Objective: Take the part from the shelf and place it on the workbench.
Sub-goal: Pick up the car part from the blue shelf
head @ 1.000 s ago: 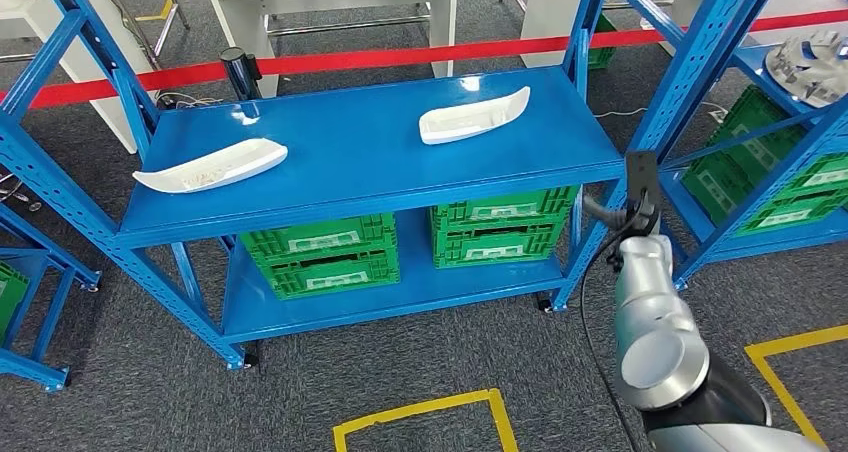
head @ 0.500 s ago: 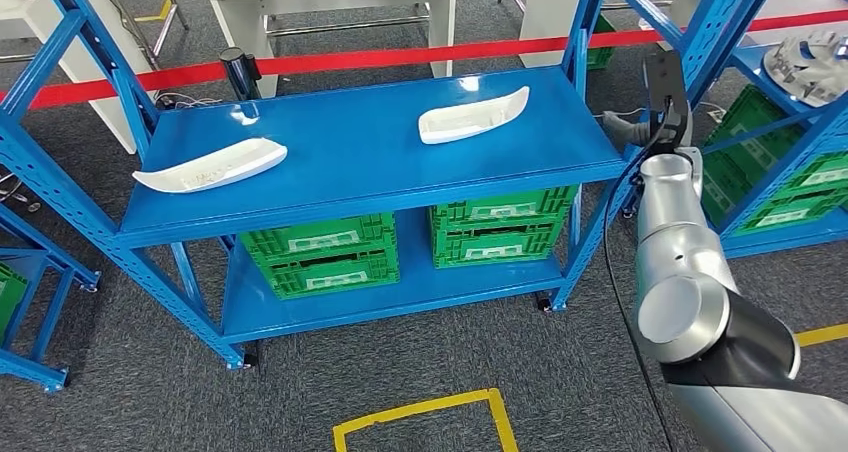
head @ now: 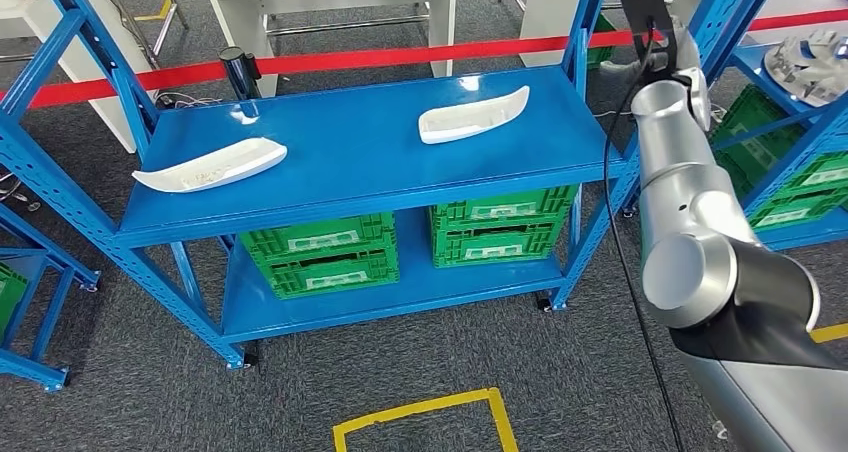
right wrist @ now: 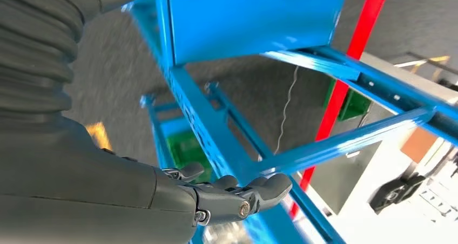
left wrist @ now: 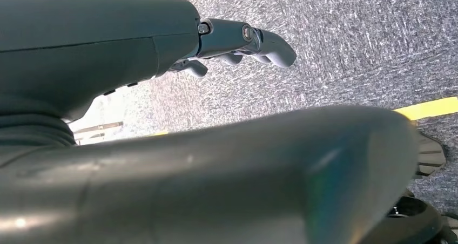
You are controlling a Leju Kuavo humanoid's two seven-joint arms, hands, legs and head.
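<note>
Two long white shell-shaped parts lie on the top board of the blue shelf [head: 350,187]: one part [head: 472,114] toward the right, the other part [head: 210,164] at the left. My right arm is raised beside the shelf's right rear post. Its hand [head: 622,67] is empty, off the board's right edge and to the right of the nearer white part. In the right wrist view the right hand's fingers [right wrist: 237,194] are stretched out beside blue shelf rails, holding nothing. My left hand [left wrist: 243,39] hangs over grey carpet with its fingers loosely extended and empty.
Green crates [head: 320,254] fill the lower shelf. A second blue rack on the right carries a silver metal part [head: 812,64] and more green crates [head: 790,187]. A red barrier tape [head: 400,57] runs behind the shelf, with white tables beyond. Yellow floor marks [head: 425,412] lie in front.
My right arm has swung upward, from below the shelf's top board beside the front right post to above board height near the rear post. The white parts have not moved.
</note>
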